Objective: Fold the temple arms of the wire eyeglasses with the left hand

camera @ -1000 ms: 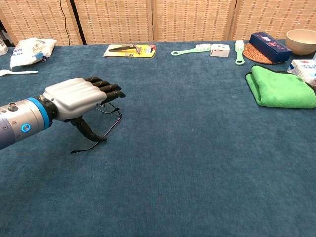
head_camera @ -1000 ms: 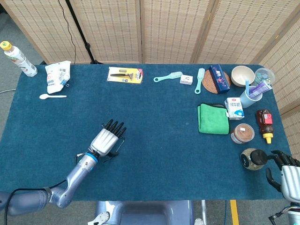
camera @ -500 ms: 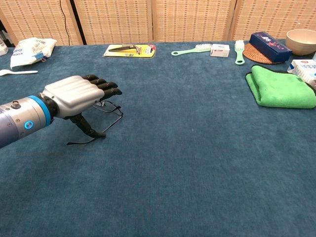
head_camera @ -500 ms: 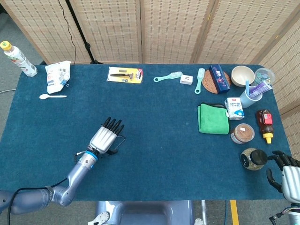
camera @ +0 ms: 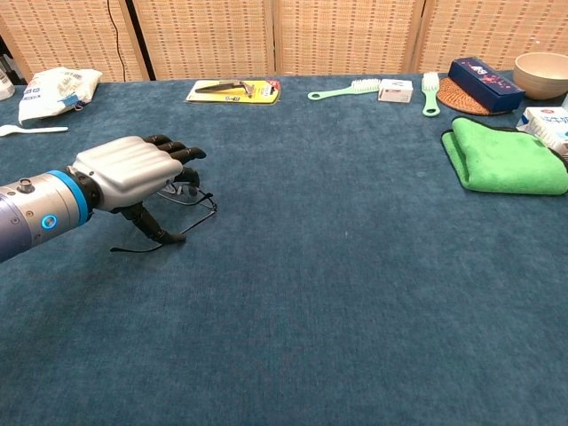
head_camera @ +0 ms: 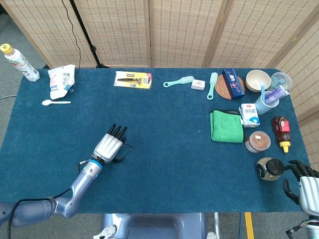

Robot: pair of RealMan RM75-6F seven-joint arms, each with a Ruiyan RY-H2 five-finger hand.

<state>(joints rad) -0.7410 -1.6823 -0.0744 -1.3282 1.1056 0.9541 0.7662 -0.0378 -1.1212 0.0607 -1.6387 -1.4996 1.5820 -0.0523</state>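
Printing shows on the small white milk carton with blue markings (head_camera: 248,115), the white crumpled plastic bag with blue print (head_camera: 61,81), the dark blue rectangular box (head_camera: 233,82) and the yellow blister card (head_camera: 132,79), but none of it is legible at this size.

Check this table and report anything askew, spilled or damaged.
Nothing is spilled or visibly damaged. The one untidy item is the wire eyeglasses under the left hand: one temple arm trails out across the cloth toward the wrist rather than lying folded against the frame.
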